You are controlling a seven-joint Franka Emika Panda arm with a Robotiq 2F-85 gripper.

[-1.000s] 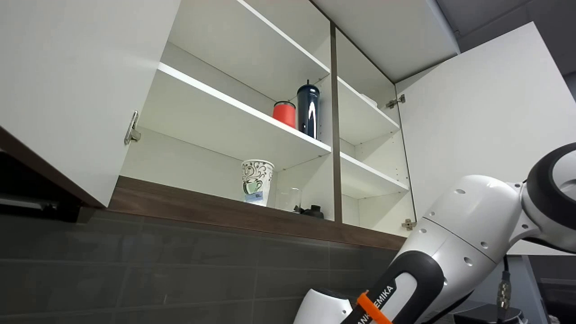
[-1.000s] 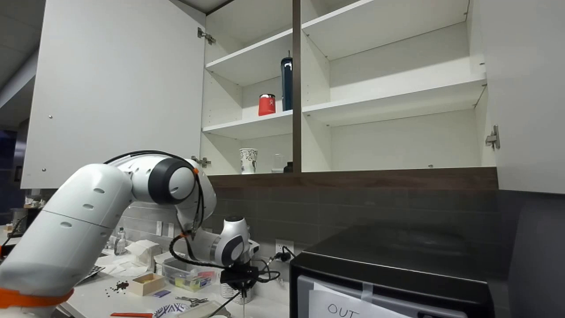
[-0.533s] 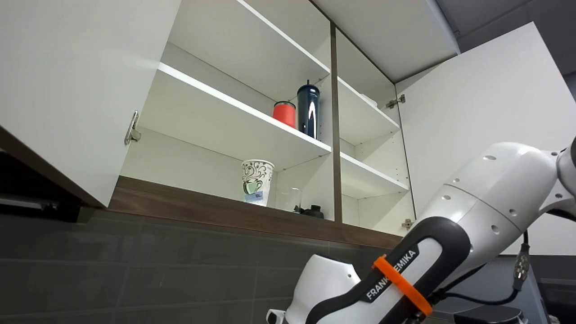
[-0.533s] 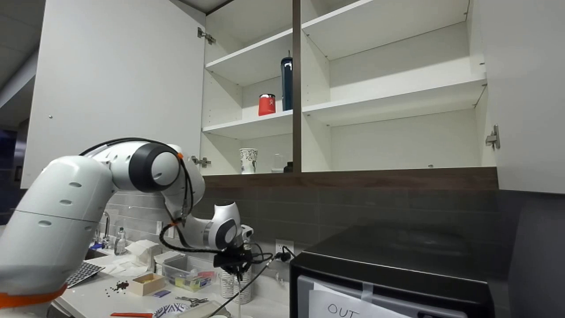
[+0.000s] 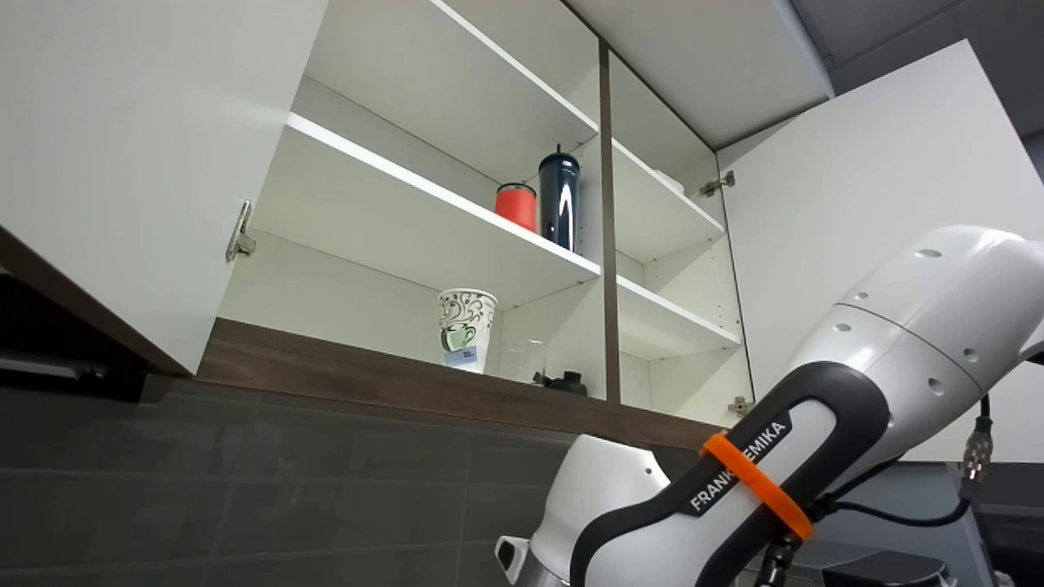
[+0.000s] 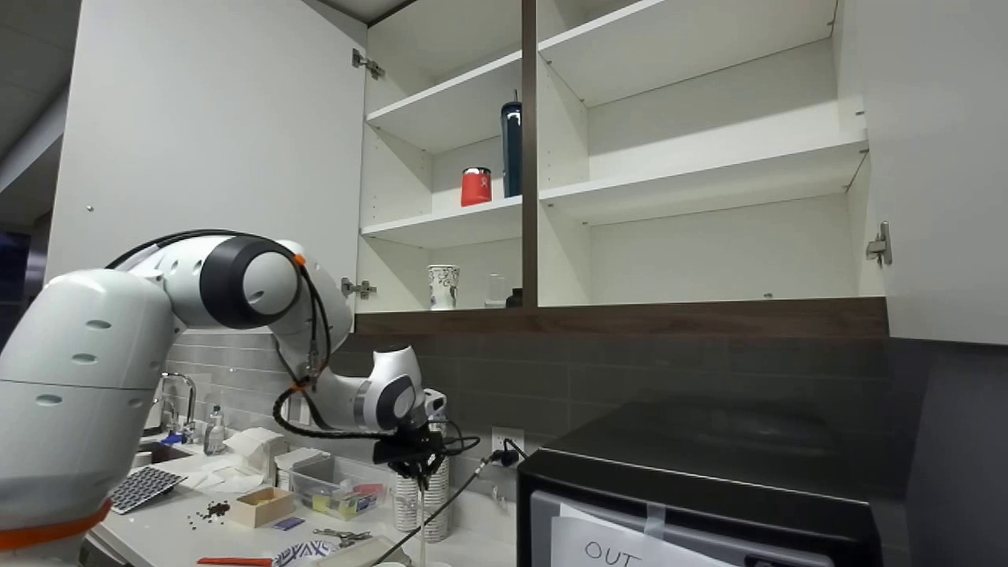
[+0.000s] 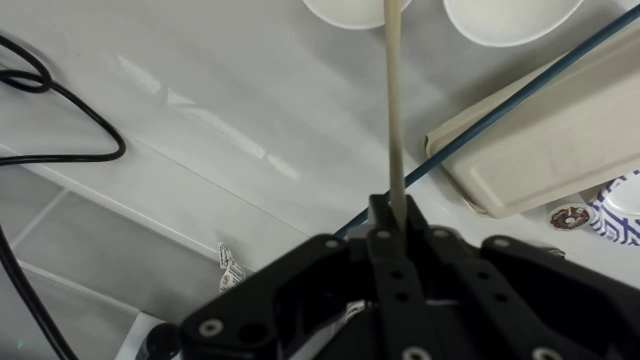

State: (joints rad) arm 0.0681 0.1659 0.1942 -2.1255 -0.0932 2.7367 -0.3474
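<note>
My gripper [image 7: 391,207] is shut on a thin beige stick [image 7: 393,100] that runs out from between its fingertips in the wrist view. In an exterior view the gripper [image 6: 420,472] is above the counter [image 6: 476,543], with the stick [image 6: 422,524] hanging straight down. Stacked white cups [image 6: 438,512] stand close behind it. Two white round cups or bowls [image 7: 505,22] lie beyond the stick at the top of the wrist view, partly cut off. A blue cable [image 7: 500,112] crosses behind the stick. The gripper is out of view in the remaining exterior view.
A beige tray [image 7: 555,145] lies right in the wrist view; a black cable [image 7: 100,120] is left. A black microwave [image 6: 693,465] stands beside the arm. The open cabinet above holds a red cup [image 5: 515,208], blue tumbler [image 5: 559,200], patterned paper cup [image 5: 466,330] and clear glass [image 5: 524,361].
The arm has risen and drawn back, and the gripper has moved up and slightly left in an exterior view, still with the stick. The cabinet objects have not moved.
</note>
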